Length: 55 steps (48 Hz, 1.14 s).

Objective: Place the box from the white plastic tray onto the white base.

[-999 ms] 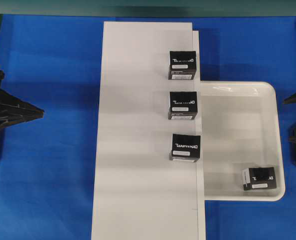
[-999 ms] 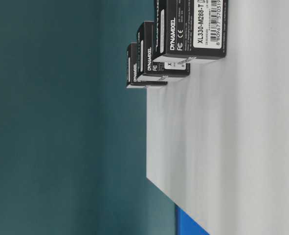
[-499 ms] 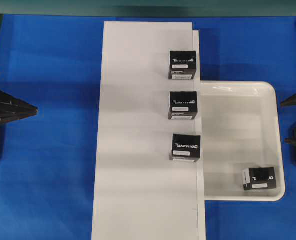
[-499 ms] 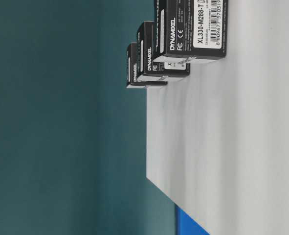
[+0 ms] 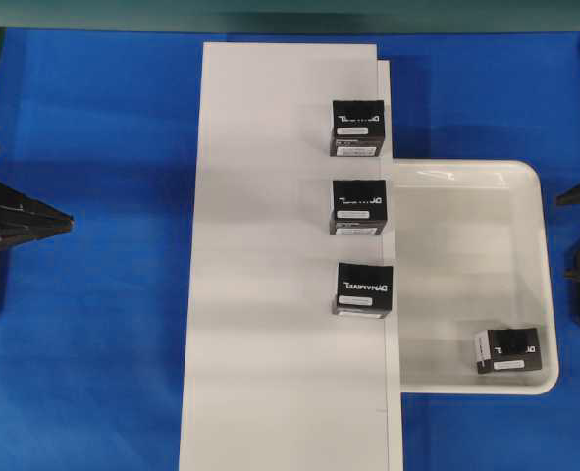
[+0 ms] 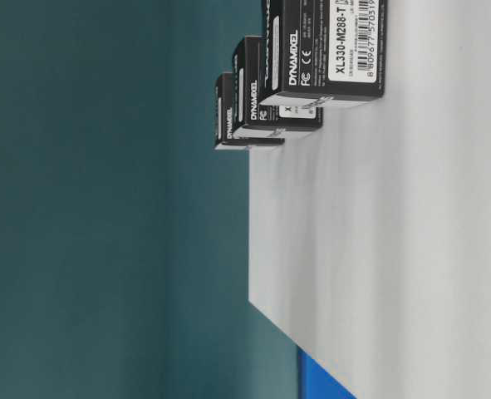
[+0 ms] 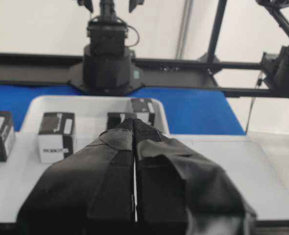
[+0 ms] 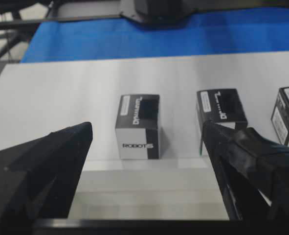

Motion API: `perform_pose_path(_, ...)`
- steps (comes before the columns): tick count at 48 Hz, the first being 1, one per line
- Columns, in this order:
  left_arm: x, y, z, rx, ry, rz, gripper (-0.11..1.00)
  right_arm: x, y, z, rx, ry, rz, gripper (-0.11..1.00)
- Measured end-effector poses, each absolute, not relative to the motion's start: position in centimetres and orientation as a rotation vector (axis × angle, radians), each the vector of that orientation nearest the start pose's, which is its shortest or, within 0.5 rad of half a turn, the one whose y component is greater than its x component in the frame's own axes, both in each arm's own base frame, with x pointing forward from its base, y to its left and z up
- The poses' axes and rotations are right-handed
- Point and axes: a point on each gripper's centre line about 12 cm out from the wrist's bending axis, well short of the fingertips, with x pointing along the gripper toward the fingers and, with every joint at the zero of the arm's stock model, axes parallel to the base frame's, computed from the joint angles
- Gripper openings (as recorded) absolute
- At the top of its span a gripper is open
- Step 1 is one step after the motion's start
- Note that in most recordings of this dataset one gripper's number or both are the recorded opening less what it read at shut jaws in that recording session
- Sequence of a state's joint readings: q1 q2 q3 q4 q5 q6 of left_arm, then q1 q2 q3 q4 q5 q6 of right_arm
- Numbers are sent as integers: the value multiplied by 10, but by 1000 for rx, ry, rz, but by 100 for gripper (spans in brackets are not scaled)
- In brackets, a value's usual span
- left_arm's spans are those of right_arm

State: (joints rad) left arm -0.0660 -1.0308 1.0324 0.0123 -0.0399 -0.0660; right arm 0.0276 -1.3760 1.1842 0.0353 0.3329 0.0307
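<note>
Three alike black boxes with white lettering stand in a column on the white base (image 5: 270,294): one far (image 5: 357,128), one in the middle (image 5: 358,207), one near (image 5: 364,289). I cannot tell which is the task's box. The white plastic tray (image 5: 466,172) lies against the base's right side. My left gripper (image 5: 66,224) is shut and holds nothing, off the base to the left. My right gripper (image 5: 579,233) stands open beyond the tray's right rim. In the right wrist view its fingers (image 8: 56,161) frame the near box (image 8: 138,126).
A fourth black box (image 5: 507,350) with a white side face sits in the tray's near right corner, also seen in the left wrist view (image 7: 143,108). Blue cloth (image 5: 103,343) covers the table on both sides. The table-level view shows the boxes (image 6: 274,91) in a row.
My left gripper has drawn back a little to the left, still shut. The right gripper and all the boxes stay as they were.
</note>
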Motion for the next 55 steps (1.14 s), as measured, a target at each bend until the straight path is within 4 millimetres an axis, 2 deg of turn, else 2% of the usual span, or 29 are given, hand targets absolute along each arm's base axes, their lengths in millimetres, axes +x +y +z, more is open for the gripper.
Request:
perform_pose_path(20, 190, -14, 337, -56, -56, -77, -4, 127, 5, 278, 63, 202, 33, 97)
perform_pose_path(55, 188, -14, 337, -59, -62, -78, -4, 128, 5, 281, 64, 170, 33, 97)
